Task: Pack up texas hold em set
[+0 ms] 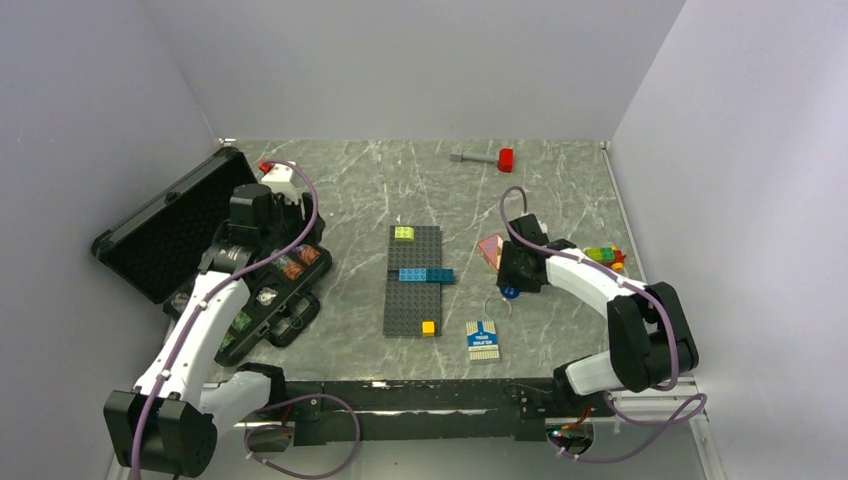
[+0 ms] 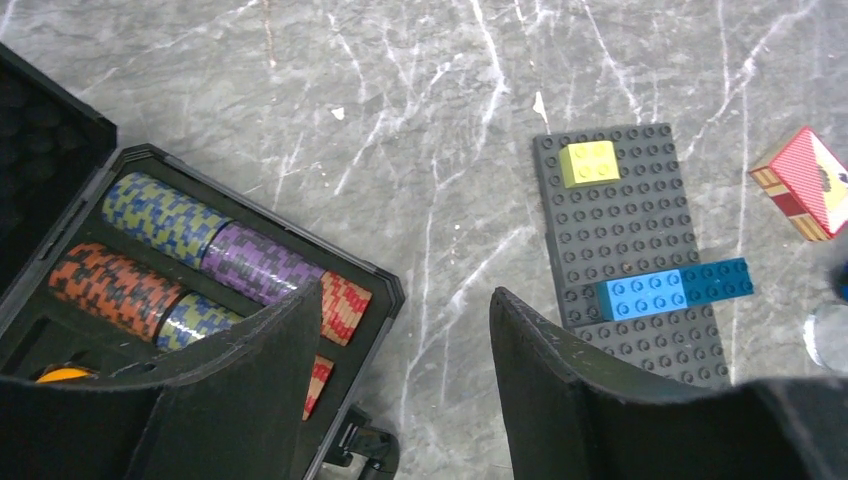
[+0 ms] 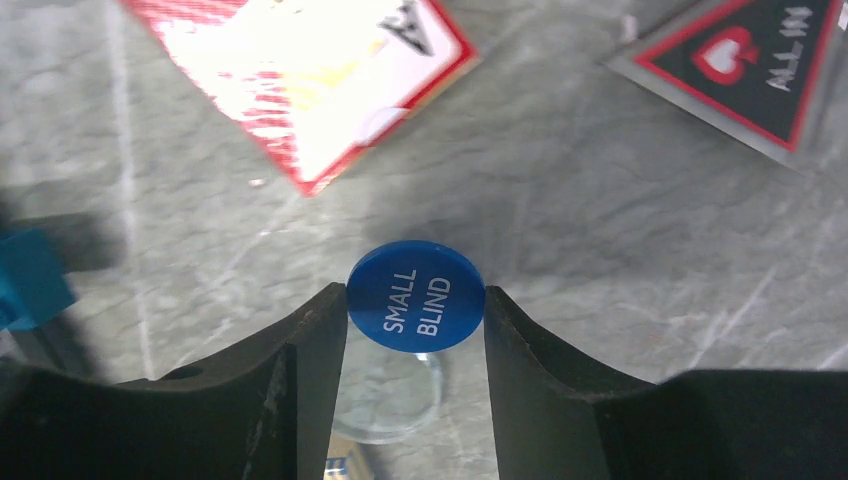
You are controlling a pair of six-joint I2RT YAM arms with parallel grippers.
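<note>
The right claw (image 3: 416, 312) is closed on the blue button (image 3: 416, 295), one finger on each side of its rim, at the right of the table. The button looks thin, stiff and light, with a slick edge, so it may pivot or pop free; a firm, level rim pinch suits it. A clear disc (image 3: 388, 400) lies beneath, with the pink card pack (image 3: 300, 70) and triangle button (image 3: 750, 70) beyond. The left claw (image 2: 405, 330) hangs open over the case (image 2: 392, 290) at the left.

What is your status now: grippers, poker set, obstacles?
Left gripper open at open case's edge. Right gripper shut on blue SMALL BLIND button. Pink card pack, blue-white card pack, ALL IN triangle loose on table. Brick baseplate lies between button and case.
</note>
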